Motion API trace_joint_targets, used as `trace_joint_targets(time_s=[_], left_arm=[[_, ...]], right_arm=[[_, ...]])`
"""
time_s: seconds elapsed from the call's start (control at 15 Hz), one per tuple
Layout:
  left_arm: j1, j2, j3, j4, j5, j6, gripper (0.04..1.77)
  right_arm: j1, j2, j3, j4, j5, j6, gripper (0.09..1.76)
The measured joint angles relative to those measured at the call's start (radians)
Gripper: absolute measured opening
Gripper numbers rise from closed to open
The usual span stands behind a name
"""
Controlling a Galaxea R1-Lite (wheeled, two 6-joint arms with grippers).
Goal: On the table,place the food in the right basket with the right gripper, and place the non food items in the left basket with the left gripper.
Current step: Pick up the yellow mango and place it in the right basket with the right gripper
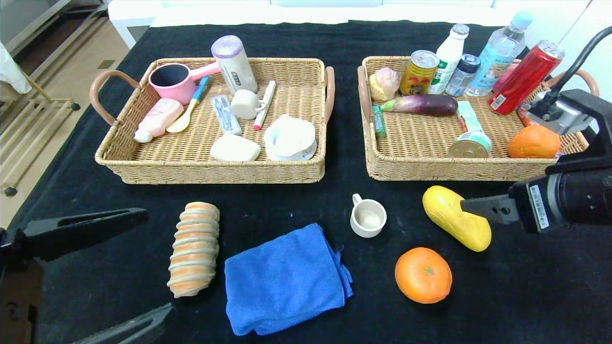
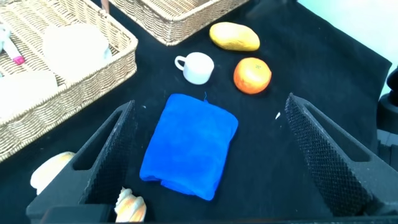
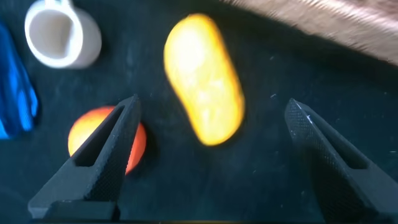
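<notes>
Black cloth covers your counter [image 1: 526,296], and your right end effector [image 3: 211,155] hangs wide open and empty over the yellow fruit [image 1: 456,218] lying near the right basket [image 1: 416,165], so next lower it and squeeze.

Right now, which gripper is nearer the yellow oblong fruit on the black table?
Right. The right gripper hangs open directly above the yellow oblong fruit, its fingers either side. The left gripper is open far off, to the left of the striped bread roll.
</notes>
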Motion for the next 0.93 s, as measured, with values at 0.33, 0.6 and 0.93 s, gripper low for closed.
trace_joint_targets(time_s=[0.33, 0.6, 0.93], left_arm=[[-0.001, 0.001, 0.001, 0.001, -0.001, 0.001, 1.72], [-0.014, 0.001, 0.003, 0.001, 0.000, 0.001, 1.72], [-0.014, 0.000, 0.003, 0.002, 0.000, 0.001, 1.72]], right_arm=[[0.020, 0.061, 0.025, -0.009, -0.023, 0.002, 1.70], [0.015, 0.102, 0.027, -0.011, -0.023, 0.004, 1.70], [-0.004, 0.150, 0.023, -0.063, -0.030, 0.002, 1.70]])
